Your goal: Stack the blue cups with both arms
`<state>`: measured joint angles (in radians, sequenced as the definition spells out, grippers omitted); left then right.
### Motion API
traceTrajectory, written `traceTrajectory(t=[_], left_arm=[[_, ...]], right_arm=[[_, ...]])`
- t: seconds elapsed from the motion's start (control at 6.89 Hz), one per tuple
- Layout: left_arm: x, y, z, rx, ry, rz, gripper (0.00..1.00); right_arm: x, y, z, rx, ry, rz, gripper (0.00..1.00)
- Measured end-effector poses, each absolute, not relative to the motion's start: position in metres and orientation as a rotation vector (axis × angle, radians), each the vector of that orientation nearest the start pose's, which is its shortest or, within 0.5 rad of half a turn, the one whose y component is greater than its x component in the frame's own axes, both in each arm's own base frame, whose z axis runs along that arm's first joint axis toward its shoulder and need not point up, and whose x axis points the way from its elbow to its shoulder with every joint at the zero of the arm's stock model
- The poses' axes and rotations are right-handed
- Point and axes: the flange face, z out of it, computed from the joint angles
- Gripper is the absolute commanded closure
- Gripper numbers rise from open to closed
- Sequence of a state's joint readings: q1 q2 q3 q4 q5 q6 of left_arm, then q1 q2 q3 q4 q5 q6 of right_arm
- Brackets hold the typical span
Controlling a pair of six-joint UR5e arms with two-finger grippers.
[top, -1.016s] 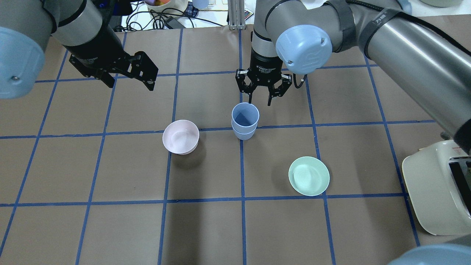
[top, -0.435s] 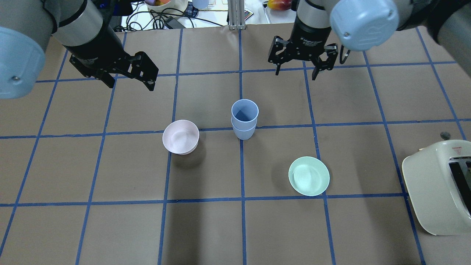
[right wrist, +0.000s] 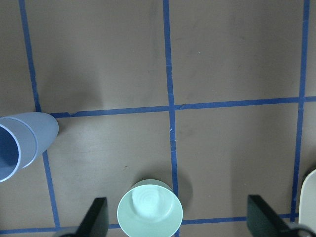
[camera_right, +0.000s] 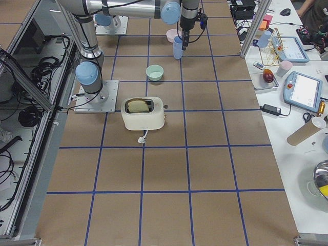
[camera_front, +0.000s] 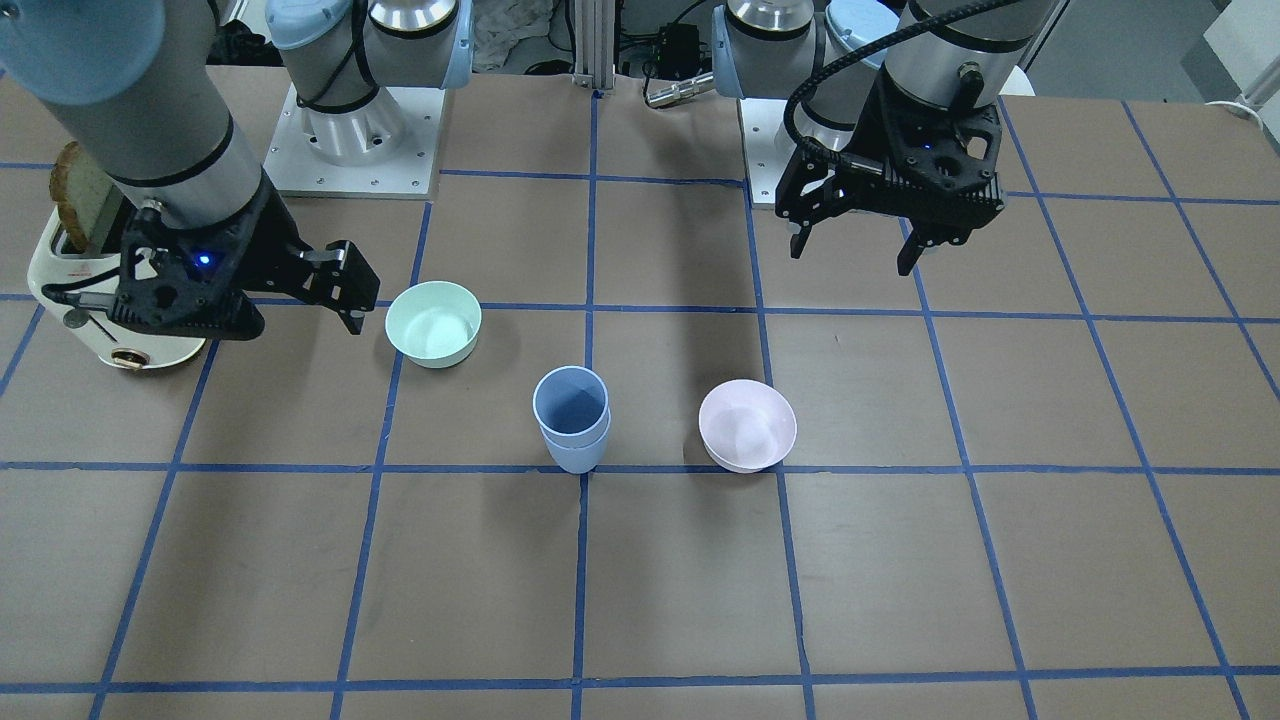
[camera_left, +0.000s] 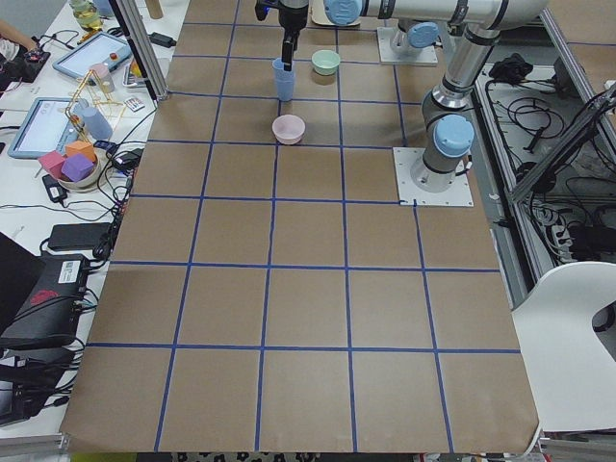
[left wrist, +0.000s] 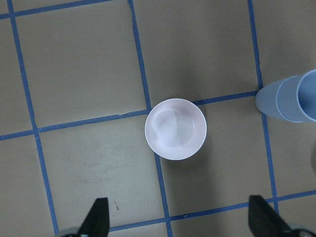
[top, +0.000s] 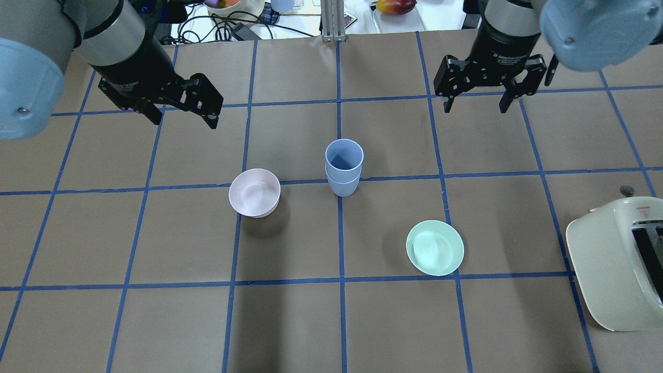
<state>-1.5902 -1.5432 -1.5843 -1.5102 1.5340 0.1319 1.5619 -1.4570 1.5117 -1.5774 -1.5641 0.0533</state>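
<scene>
The blue cups [top: 344,168] are seen nested upright mid-table; stacking is judged complete. The left gripper [top: 184,118], at ten o'clock, and right gripper [top: 475,106], at two, are held spread and empty; only parking is called for.

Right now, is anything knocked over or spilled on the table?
Nothing stands out. The blue cups sit nested and upright, the pink bowl and green bowl are upright too, and nothing has spilled.

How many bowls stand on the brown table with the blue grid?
2. The pink bowl stands left of the stacked blue cups in the overhead view; the mint-green bowl stands right of them, nearer the camera. None seems hidden.
</scene>
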Motion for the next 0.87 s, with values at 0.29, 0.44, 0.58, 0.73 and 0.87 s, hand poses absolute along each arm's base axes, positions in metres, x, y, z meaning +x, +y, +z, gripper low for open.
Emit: traceTrajectory(t=[0.29,0.44,0.58,0.73,0.87], left_arm=[[-0.147,-0.485,0.500,0.243,3.163,-0.118,0.00],[-0.147,-0.485,0.500,0.243,3.162,-0.115,0.00],[-0.146,-0.485,0.499,0.242,3.161,-0.108,0.00],[-0.146,-0.485,0.499,0.240,3.160,-0.103,0.00],[-0.146,-0.485,0.499,0.229,3.161,-0.101,0.00]], right_arm=[[0.119,-0.516,0.480,0.111,3.132,0.069,0.00],[0.119,-0.513,0.484,0.110,3.128,0.058,0.00],[0.119,-0.513,0.484,0.112,3.127,0.057,0.00],[0.119,-0.513,0.483,0.114,3.126,0.062,0.00],[0.120,-0.512,0.483,0.116,3.124,0.065,0.00]])
